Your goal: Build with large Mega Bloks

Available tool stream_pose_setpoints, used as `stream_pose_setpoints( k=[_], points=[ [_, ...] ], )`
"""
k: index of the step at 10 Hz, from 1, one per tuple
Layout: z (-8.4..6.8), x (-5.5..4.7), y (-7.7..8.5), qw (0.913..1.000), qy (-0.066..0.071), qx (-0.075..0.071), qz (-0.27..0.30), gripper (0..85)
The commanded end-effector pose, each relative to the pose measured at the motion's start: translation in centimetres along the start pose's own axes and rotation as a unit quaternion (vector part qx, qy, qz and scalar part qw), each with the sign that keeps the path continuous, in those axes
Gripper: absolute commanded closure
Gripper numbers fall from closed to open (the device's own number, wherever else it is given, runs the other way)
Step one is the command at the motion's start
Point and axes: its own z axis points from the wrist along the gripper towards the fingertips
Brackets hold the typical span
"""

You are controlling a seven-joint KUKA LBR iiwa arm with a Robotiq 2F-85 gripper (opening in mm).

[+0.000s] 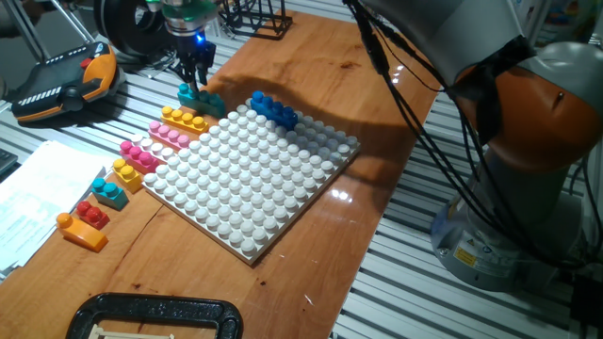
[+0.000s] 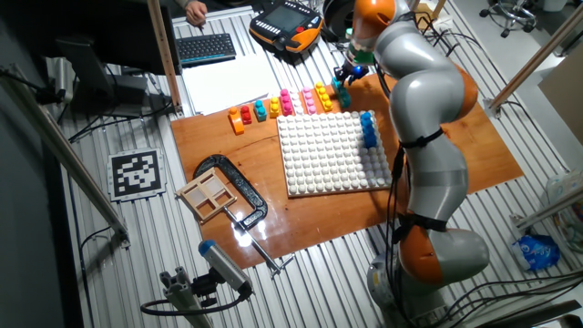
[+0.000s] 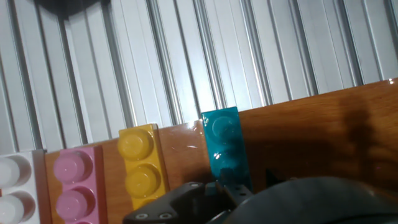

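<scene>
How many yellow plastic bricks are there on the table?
2: a long yellow plastic brick beside the teal brick at the gripper, and a short yellow brick beside the magenta brick.

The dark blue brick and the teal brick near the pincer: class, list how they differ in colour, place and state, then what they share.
The dark blue brick is dark blue; the teal brick is teal. The dark blue brick sits on the white baseplate at its far edge; the teal brick lies on the wooden board beside the yellow brick. The pincer is down at the teal brick; nothing touches the dark blue one. Both are chunky, with one row of round studs.
</scene>
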Motion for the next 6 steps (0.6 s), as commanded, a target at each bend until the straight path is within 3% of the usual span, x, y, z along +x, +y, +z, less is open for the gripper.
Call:
stream_pose_setpoints(
  k=[1,3,4,6],
  points=[
    [-0.07,-0.09,-0.03,1.0,-0.002,0.0,-0.001,51.0],
    [-0.08,-0.12,-0.06,0.9999,0.004,0.01,-0.005,51.0],
    [-0.08,-0.12,-0.06,0.9999,0.012,0.006,-0.01,51.0],
    [-0.08,-0.12,-0.06,0.9988,0.011,0.021,-0.042,51.0]
  ],
)
